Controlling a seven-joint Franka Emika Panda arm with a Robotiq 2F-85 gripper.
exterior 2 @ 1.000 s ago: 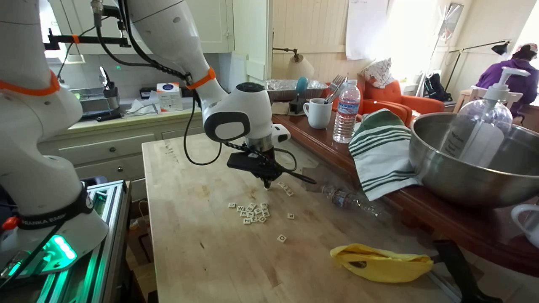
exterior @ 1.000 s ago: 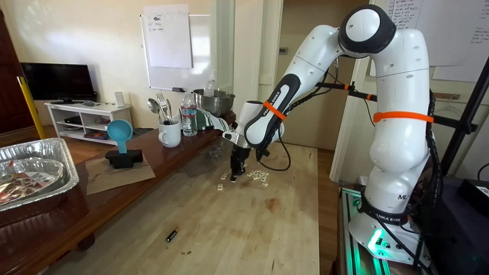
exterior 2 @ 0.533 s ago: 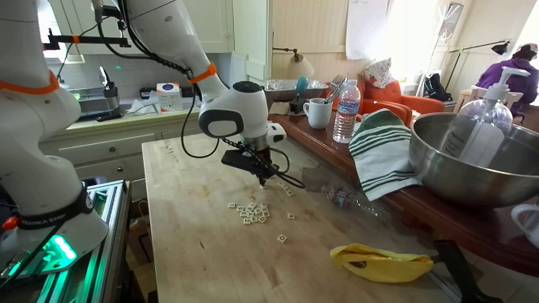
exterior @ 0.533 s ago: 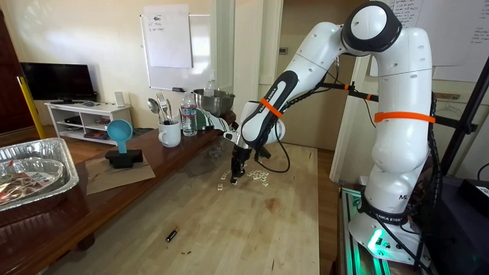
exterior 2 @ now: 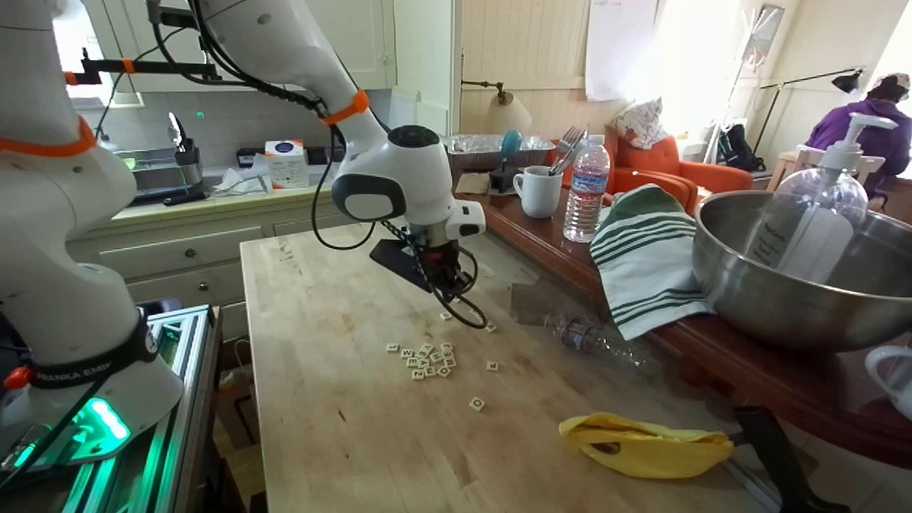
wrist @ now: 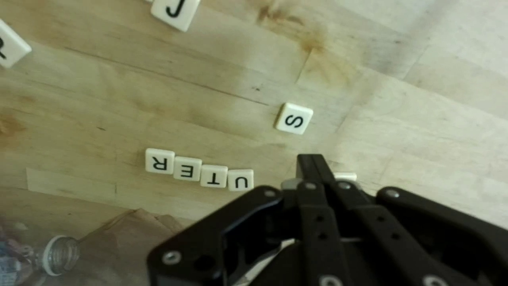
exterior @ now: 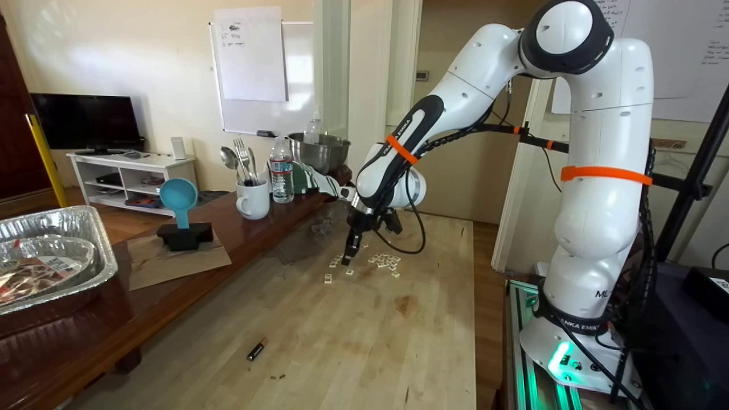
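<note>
My gripper [wrist: 311, 155] is shut, with its black fingers pressed together and nothing between them. In an exterior view its tips [exterior: 345, 262] are tilted above the tabletop. A white S tile [wrist: 294, 118] lies alone just beyond the fingertips in the wrist view; it also shows in both exterior views [exterior: 349, 272] [exterior 2: 445, 315]. A row of touching letter tiles [wrist: 214, 176], R, E, T, U, lies left of the fingers. Another pale tile [wrist: 346, 176] is partly hidden behind the fingers, its letter not visible. A J tile [wrist: 175, 12] lies at the top edge.
A loose cluster of letter tiles [exterior 2: 429, 361] and an O tile [exterior 2: 477, 404] lie on the wooden tabletop [exterior 2: 370, 427]. A clear bottle [exterior 2: 595, 340] lies by the raised brown bench [exterior: 228, 210]. A yellow banana-like item [exterior 2: 645, 445] and a battery [exterior: 257, 349] also lie there.
The S tile at the fingertips slid slightly in the first half second. Since then the gripper has risen and tilted away, and the tile lies apart from it.
</note>
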